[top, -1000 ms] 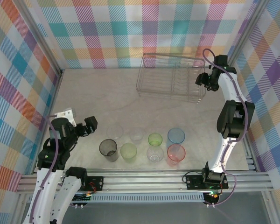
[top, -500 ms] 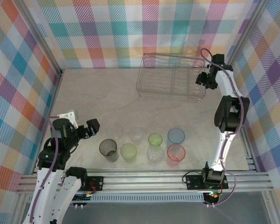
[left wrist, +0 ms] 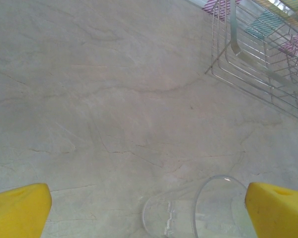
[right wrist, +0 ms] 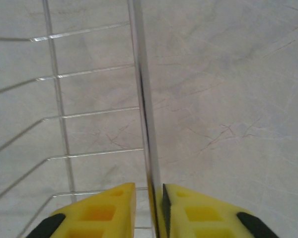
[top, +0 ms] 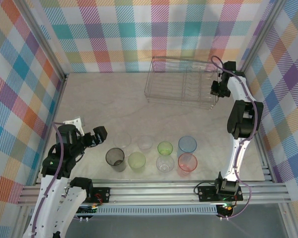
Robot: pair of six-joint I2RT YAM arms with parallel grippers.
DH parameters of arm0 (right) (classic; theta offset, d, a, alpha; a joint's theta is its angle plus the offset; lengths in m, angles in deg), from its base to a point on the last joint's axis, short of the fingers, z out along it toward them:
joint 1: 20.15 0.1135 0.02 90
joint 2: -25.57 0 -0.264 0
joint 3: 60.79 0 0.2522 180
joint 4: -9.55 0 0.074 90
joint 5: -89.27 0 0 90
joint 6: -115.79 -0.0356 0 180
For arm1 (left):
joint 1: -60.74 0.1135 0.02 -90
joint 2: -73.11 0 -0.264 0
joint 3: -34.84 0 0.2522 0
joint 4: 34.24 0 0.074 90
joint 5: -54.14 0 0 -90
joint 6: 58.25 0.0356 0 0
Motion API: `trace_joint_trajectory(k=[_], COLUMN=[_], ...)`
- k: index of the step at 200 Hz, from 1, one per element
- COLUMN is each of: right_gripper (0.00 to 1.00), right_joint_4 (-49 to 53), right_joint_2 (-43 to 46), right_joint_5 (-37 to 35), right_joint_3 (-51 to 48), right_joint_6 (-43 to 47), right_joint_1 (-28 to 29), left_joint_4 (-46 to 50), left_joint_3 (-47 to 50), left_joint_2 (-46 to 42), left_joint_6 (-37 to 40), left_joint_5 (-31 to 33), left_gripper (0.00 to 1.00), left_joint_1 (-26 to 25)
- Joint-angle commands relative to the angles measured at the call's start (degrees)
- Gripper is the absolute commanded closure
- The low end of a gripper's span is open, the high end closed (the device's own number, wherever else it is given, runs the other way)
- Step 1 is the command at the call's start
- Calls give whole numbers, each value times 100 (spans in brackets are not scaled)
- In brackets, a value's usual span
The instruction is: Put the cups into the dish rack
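Several cups stand in a group near the front: smoky grey (top: pixel 115 158), yellow-green (top: pixel 137 161), green (top: pixel 165 148), blue (top: pixel 187 144), pink-red (top: pixel 187 162) and clear ones (top: pixel 145 144). The silvery wire dish rack (top: pixel 150 91) sits at the back right. My right gripper (top: pixel 214 89) is at the rack's right end. In the right wrist view its yellow fingers (right wrist: pixel 149 198) pinch the rack's rim bar (right wrist: pixel 141 99). My left gripper (top: pixel 97 135) hangs open, just left of a clear cup (top: pixel 122 140). That cup (left wrist: pixel 188 218) lies low between the wide-apart fingers (left wrist: pixel 146 203).
Checked walls close in the marble table on three sides. An aluminium rail (top: pixel 154 191) runs along the near edge. The rack's corner (left wrist: pixel 258 54) shows far ahead in the left wrist view, with bare marble (left wrist: pixel 114 99) between it and the cup.
My right gripper has closed from half open down onto the rack's rim and moved lower. The left gripper crept a little toward the clear cup, still wide open.
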Motion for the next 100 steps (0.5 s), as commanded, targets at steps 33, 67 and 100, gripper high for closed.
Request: trace_joint_trajectory(k=[33, 67, 100], right_gripper=[95, 100, 100], right_joint_4=[-93, -469, -644], right_joint_2=[757, 1507, 2145], right_joint_5=[-213, 46, 371], right_joint_3=[-843, -1919, -2863], right_joint_6=[-96, -221, -431], right_joint_1=[284, 493, 718], left_joint_4=[-3, -20, -29], left_joint_3=[63, 84, 98], left_joint_2=[155, 83, -17], left_joint_6=[-61, -91, -122], left_joint_5=[-101, -161, -182], left_gripper=[0, 0, 0], left_joint_1=[-25, -33, -39])
